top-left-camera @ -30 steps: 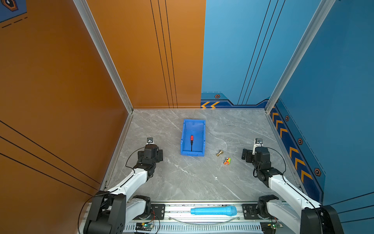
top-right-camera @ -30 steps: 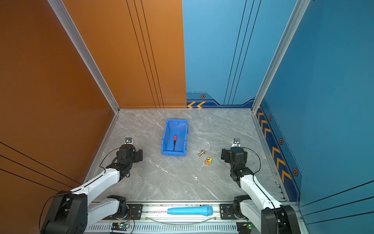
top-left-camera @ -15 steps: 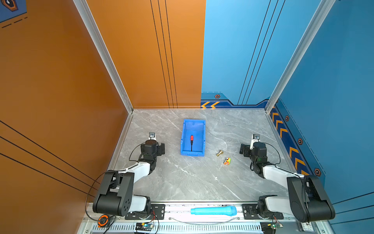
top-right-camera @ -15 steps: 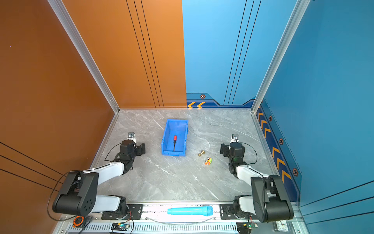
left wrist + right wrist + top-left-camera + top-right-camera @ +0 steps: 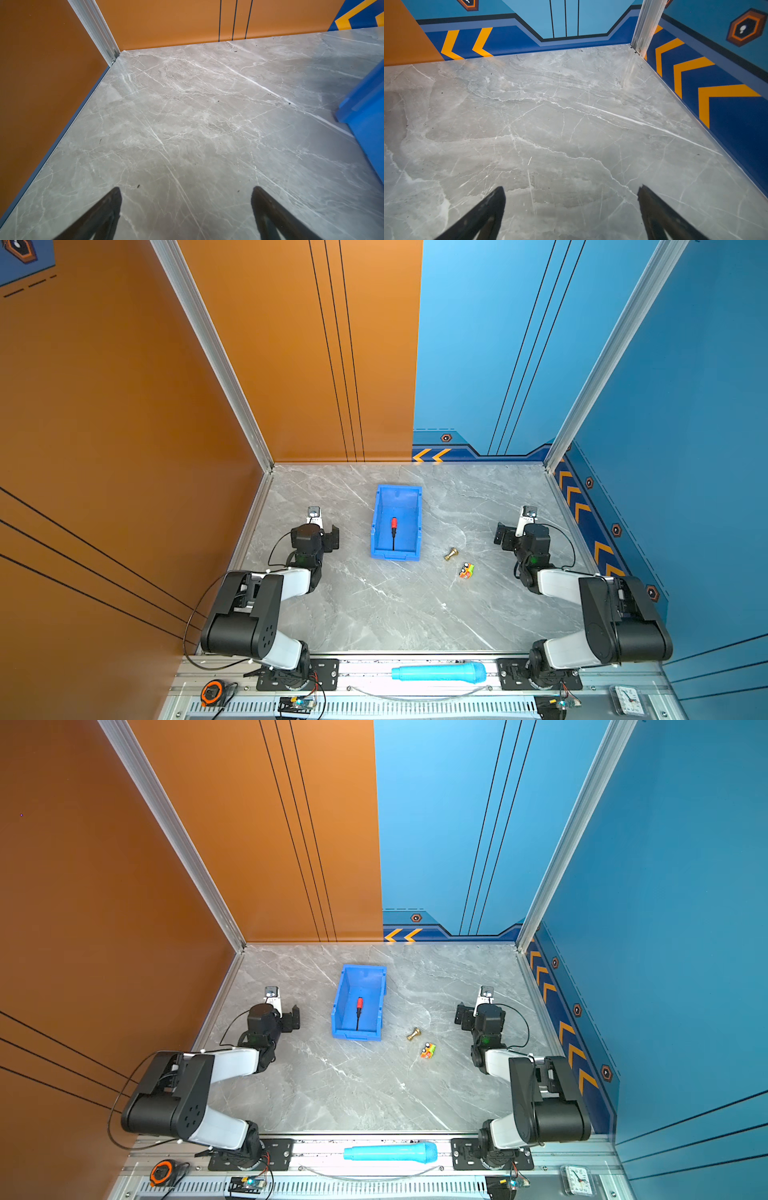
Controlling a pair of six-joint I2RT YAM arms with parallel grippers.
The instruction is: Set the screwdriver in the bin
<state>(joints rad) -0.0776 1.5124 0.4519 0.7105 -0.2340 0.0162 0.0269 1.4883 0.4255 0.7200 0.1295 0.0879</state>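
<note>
The screwdriver (image 5: 393, 529) lies inside the bin (image 5: 376, 526) (its tip is too fine to make out). The left gripper (image 5: 186, 188) and right gripper (image 5: 571, 187) gape wide above bare worktop (image 5: 374, 605), holding nothing. The left wrist view crops the bin, hiding its inside.

Marble table (image 5: 374, 605) is bearing: bin (image 5: 376, 526) sitting right of my left gripper (image 5: 187, 190) | brass fitting (image 5: 450, 553), colourful block (image 5: 466, 571) lying left of my right gripper (image 5: 571, 190)
</note>
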